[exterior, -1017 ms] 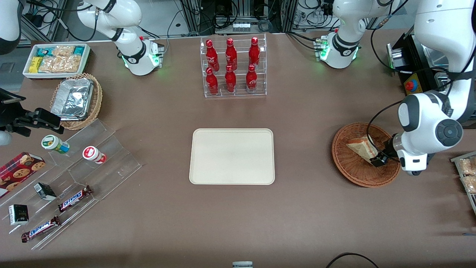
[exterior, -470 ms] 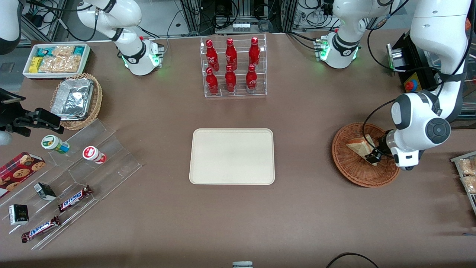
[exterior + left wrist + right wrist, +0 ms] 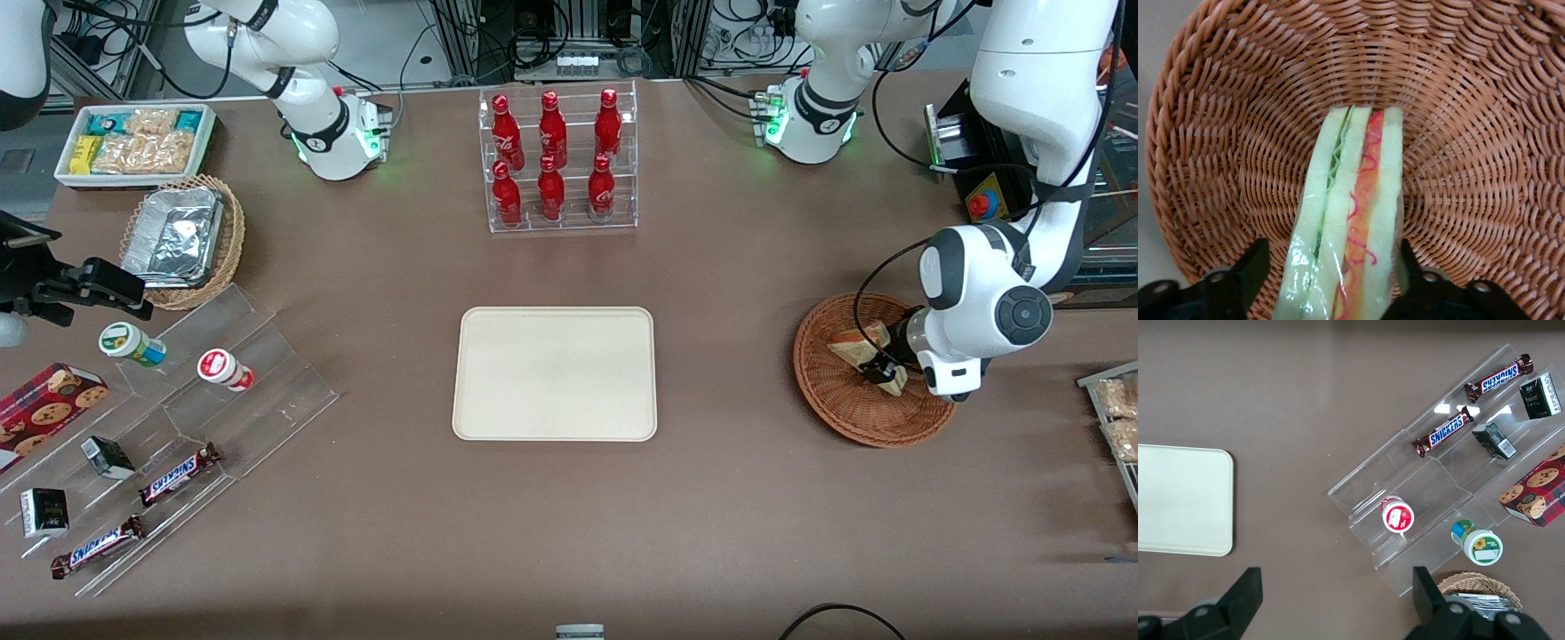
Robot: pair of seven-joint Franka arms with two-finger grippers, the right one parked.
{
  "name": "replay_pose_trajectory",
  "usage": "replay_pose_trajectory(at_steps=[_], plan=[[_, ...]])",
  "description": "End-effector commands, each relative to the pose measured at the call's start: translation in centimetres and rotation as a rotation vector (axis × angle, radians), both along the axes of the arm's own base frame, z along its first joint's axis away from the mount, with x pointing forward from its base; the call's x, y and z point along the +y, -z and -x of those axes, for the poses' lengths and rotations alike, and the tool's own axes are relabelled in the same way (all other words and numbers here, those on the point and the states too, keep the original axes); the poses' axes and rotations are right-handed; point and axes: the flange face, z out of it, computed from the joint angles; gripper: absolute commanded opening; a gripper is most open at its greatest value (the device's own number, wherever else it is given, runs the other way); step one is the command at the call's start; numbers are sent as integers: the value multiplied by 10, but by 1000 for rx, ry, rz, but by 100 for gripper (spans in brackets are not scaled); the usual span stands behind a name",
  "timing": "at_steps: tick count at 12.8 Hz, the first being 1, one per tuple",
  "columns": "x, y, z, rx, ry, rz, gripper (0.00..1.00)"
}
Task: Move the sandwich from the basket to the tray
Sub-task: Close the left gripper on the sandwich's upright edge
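Note:
The sandwich (image 3: 853,347) is a wrapped cream wedge lying in the reddish-brown woven basket (image 3: 827,400) toward the working arm's end of the table. In the left wrist view the sandwich (image 3: 1351,200) shows green and red-orange filling, with the basket (image 3: 1238,133) around it. My left gripper (image 3: 885,369) is low in the basket. It is open, with one finger on each side of the sandwich's wide end (image 3: 1335,267). The cream tray (image 3: 556,373) lies flat mid-table with nothing on it. It also shows in the right wrist view (image 3: 1181,500).
A clear rack of red bottles (image 3: 558,160) stands farther from the camera than the tray. A white snack bin (image 3: 133,142), a tan basket with foil (image 3: 182,240) and an acrylic stand with candy bars (image 3: 178,418) lie toward the parked arm's end. Bagged snacks (image 3: 1116,418) lie beside the basket.
My left gripper has slid over the basket toward its middle, moving farther along the sandwich until its fingers straddle it. The sandwich has not moved.

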Motion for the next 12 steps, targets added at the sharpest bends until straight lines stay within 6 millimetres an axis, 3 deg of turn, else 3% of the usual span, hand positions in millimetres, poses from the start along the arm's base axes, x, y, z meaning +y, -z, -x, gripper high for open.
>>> replay_pose_trajectory(at_steps=[1, 3, 5, 12], plan=[[-1, 5, -1, -18, -6, 2, 65], [-1, 5, -2, -19, -4, 2, 49], [0, -13, -8, -17, -1, 4, 43], [-69, -108, -54, 20, 304, 35, 38]])
